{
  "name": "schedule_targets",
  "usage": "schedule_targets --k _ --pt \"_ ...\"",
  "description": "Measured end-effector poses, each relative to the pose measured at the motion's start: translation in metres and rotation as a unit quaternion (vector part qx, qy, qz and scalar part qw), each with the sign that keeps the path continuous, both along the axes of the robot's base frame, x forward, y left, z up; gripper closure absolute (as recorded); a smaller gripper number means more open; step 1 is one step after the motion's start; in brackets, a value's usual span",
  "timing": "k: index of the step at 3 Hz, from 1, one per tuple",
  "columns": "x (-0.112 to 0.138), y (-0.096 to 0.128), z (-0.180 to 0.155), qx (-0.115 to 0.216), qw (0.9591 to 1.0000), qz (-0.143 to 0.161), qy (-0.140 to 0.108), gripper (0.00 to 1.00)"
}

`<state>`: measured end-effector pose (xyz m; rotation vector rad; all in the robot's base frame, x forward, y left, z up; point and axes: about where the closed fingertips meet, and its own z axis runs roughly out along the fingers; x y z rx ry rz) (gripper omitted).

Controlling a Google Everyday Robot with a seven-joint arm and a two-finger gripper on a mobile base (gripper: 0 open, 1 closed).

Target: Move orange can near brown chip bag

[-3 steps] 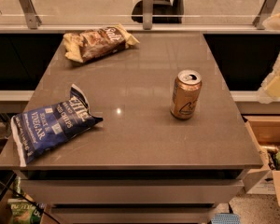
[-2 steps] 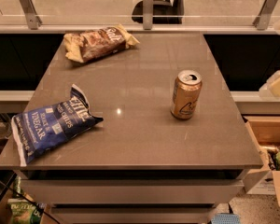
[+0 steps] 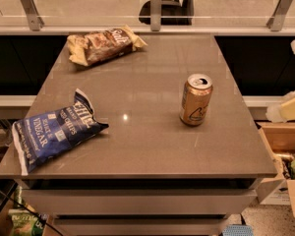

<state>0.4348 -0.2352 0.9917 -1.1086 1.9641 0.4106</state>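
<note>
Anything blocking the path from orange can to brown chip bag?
Nothing visible. Bare tabletop runs from the orange can to the brown chip bag at the far left. The blue bag lies near left, off that line. The gripper sits at the right edge, off the table.

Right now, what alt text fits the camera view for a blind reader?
An orange can stands upright on the right of a grey table, apart from the brown chip bag at its back left. A blue chip bag lies front left; the gripper, a pale shape, is beyond the table's right edge.
</note>
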Motion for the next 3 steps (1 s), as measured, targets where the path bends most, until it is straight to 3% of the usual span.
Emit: schedule_targets --k 1,3 --pt "0.004 0.006 -0.014 0.035 0.9993 -0.008 -0.010 0.00" --pt "0.031 0.021 -0.033 0.066 0.9973 -0.016 -0.029 0.00"
